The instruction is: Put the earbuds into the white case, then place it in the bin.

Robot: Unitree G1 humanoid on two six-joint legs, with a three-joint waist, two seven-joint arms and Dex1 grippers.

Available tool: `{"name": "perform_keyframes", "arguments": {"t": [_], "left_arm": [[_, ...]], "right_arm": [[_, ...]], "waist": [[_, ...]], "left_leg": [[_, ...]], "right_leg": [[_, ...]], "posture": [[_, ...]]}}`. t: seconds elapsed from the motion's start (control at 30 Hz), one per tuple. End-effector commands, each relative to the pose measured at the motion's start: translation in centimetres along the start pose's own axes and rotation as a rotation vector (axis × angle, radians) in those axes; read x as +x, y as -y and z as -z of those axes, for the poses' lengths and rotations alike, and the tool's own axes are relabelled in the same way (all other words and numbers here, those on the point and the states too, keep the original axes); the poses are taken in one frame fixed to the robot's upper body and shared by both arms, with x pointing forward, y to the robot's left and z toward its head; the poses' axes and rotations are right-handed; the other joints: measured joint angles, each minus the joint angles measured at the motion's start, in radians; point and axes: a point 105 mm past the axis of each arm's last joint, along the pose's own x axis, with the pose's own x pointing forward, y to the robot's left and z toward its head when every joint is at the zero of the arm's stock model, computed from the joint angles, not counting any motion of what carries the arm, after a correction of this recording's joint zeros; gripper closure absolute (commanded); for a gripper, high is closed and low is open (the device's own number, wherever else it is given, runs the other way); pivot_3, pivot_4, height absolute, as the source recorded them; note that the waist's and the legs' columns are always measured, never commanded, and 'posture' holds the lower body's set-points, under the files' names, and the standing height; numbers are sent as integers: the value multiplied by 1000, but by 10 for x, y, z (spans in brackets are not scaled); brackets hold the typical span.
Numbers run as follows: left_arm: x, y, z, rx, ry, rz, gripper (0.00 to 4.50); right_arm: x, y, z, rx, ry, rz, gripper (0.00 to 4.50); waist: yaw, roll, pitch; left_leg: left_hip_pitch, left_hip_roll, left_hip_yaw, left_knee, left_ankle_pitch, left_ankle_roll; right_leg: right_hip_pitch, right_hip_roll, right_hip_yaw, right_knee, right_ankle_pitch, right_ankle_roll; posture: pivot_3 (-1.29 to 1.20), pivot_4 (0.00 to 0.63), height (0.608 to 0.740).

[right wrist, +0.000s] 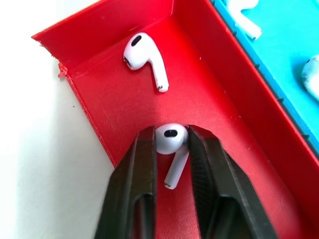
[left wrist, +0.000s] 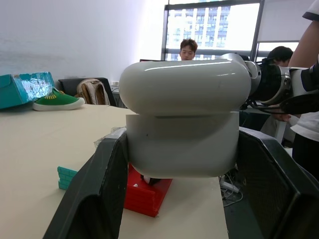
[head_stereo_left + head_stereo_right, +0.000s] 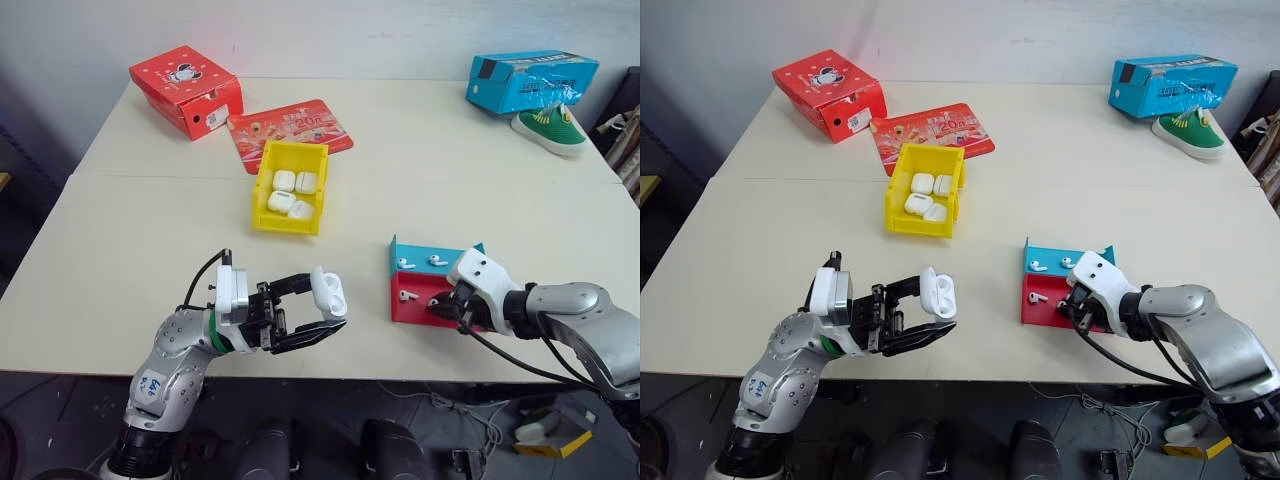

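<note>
4 white cases (image 3: 291, 194) lie together in the yellow bin (image 3: 263, 186), which stands mid-surface (image 3: 420, 150), well apart from both arms.

1 further white case (image 3: 328, 291), lid hinged open, is clamped between the fingers of the left end effector (image 3: 312, 311) and held above the near edge of the surface, left of the tray.

1 shallow tray (image 3: 412, 306), blue half behind and red half in front, sits at the near right. Blue half: 2 earbuds (image 3: 420, 262) lying loose. Red half: 1 earbud (image 1: 144, 57) lying free toward its outer end wall, and 1 earbud (image 1: 171, 144) pinched at its head between the fingers of the right end effector (image 1: 171, 149), stem trailing on the tray floor. The right wrist housing covers much of the red half in the head views.

1 red cardboard box (image 3: 186, 89) at the far left corner; 1 red printed sheet (image 3: 290, 129) flat just behind the bin, touching its far wall.

1 blue box (image 3: 530, 80) at the far right, with 1 green shoe (image 3: 551, 129) just beside it.

3 people are visible beyond the surface in the left wrist view.
</note>
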Motion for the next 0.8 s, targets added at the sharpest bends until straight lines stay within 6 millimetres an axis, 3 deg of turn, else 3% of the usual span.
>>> {"name": "perform_keyframes", "arguments": {"t": [0.03, 0.3, 0.43, 0.53, 0.7, 0.8], "left_arm": [[5, 5, -10, 37, 24, 42, 1722], [8, 4, -11, 26, 34, 74, 1722], [10, 4, -11, 23, 39, 90, 1722], [12, 5, -17, 1, 69, 110, 1722], [22, -2, -39, -70, 177, 158, 1722], [27, -6, -48, -97, 208, 195, 1722]], "right_arm": [[-5, 2, 8, -5, -27, 13, 4052], [-9, -6, 9, 13, 3, -33, 4052], [-14, -7, -9, -8, 138, -41, 4052], [-34, -20, -32, -72, 320, -147, 4052], [-106, -31, -102, -66, 1001, -297, 4052], [-113, -38, -126, -40, 1129, -353, 4052]], "waist": [[0, 0, 0], [0, 0, 0], [1, 0, 0], [3, 0, 0], [2, -2, 1], [-2, -2, 1]], "left_leg": [[0, 0, 0, 0, 0, 0], [0, 0, 0, -1, 0, 0], [0, 0, 0, -1, 0, 0], [0, 0, 0, -1, 0, 0], [0, 0, -1, -2, 0, 0], [0, 0, -1, -2, 1, 0]], "right_leg": [[0, 0, 0, 0, 0, 0], [0, 0, 0, 0, 0, 0], [0, 0, 0, -1, 0, 0], [0, 0, 0, -1, 0, 0], [1, 2, 0, -1, 0, 1], [2, 1, 0, 1, 1, 1]], "posture": [[0, 150, 740], [0, 150, 740], [0, 150, 740], [0, 150, 740], [0, 150, 740], [0, 150, 740]]}}
